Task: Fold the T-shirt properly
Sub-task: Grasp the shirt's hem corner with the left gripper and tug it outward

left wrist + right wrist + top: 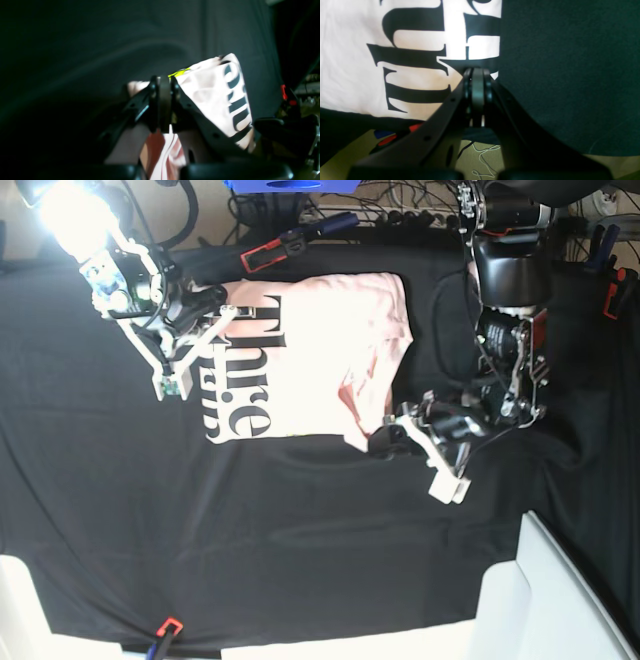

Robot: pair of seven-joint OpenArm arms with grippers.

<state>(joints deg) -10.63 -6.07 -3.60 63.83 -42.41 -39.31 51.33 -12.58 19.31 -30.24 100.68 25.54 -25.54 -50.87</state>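
On the base view's left, the right pincer (pixel 212 320) sits at the upper-left edge of the T-shirt (pixel 310 330), which lies partly folded on the black tabletop (pixel 300 550) with its lettering up. Its jaws are pressed together, probably on the hem, though its wrist view is not enough to be sure. If nothing is caught, that side will stay put and the fold will skew. To the right, the left pincer (pixel 163 106) is pinching a bunched corner of cloth. That thick wad could slip free or drag the layers crooked.
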